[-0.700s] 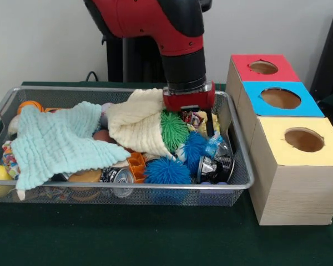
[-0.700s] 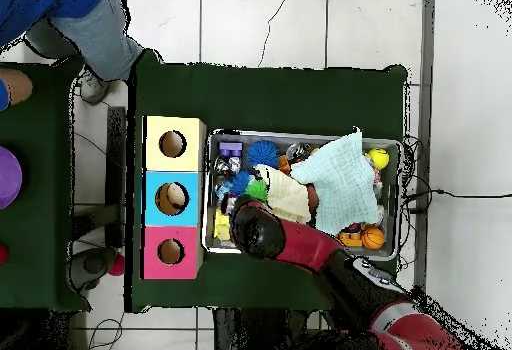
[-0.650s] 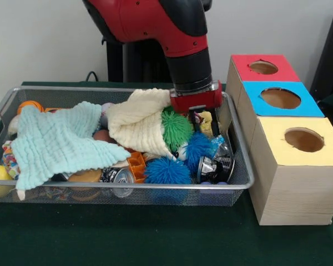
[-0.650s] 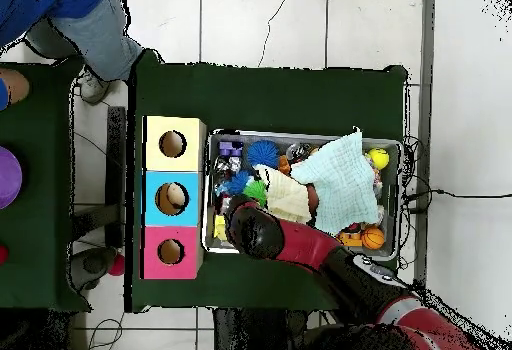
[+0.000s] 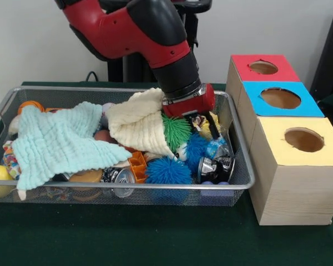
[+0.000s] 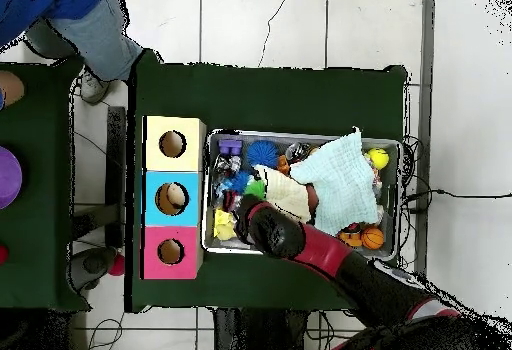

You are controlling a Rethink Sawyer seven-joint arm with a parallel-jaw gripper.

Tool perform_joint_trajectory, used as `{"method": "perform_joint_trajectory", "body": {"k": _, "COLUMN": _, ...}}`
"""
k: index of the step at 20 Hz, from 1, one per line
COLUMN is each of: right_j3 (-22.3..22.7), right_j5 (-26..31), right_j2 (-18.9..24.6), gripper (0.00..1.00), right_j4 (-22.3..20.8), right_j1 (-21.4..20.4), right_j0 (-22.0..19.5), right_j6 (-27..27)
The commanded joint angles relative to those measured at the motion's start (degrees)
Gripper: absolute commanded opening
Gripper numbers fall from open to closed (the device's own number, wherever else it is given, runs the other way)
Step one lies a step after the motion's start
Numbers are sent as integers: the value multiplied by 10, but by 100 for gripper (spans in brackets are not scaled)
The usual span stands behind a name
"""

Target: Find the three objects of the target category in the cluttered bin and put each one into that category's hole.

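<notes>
Your gripper (image 5: 202, 117) sits low in the bin (image 5: 241, 166) beside the green ball (image 5: 175, 131) and cream cloth (image 5: 136, 124) — I can't tell whether it's holding anything — lift carelessly and that cloth may snag and drag clutter out.

Count: two cloths, mint (image 5: 58, 143) and cream (image 5: 137, 123); three spiky balls, green (image 5: 175, 131) and two blue (image 5: 167, 172); three box holes (image 5: 303, 139); apparently two cans (image 5: 118, 178).
</notes>
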Motion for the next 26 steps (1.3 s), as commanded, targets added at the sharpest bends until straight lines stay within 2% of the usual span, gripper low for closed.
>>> {"method": "perform_joint_trajectory", "body": {"k": 1, "right_j3": -21, "right_j5": -3, "right_j2": 43, "gripper": 100, "right_j4": -2, "right_j1": 35, "right_j0": 7, "right_j6": 95}}
{"method": "perform_joint_trajectory", "body": {"k": 4, "right_j3": -24, "right_j5": -8, "right_j2": 42, "gripper": 100, "right_j4": -14, "right_j1": 23, "right_j0": 12, "right_j6": 83}}
{"method": "perform_joint_trajectory", "body": {"k": 7, "right_j3": -19, "right_j5": 5, "right_j2": 33, "gripper": 100, "right_j4": 4, "right_j1": 13, "right_j0": 17, "right_j6": 97}}
{"method": "perform_joint_trajectory", "body": {"k": 13, "right_j3": -11, "right_j5": 8, "right_j2": 33, "gripper": 100, "right_j4": 5, "right_j1": -4, "right_j0": 18, "right_j6": 98}}
{"method": "perform_joint_trajectory", "body": {"k": 14, "right_j3": -12, "right_j5": 13, "right_j2": 32, "gripper": 0, "right_j4": 4, "right_j1": -4, "right_j0": 19, "right_j6": 96}}
{"method": "perform_joint_trajectory", "body": {"k": 18, "right_j3": -13, "right_j5": 16, "right_j2": 23, "gripper": 0, "right_j4": -1, "right_j1": -20, "right_j0": 30, "right_j6": 88}}
{"method": "perform_joint_trajectory", "body": {"k": 26, "right_j3": 1, "right_j5": 58, "right_j2": 11, "gripper": 0, "right_j4": 28, "right_j1": -68, "right_j0": 40, "right_j6": 102}}
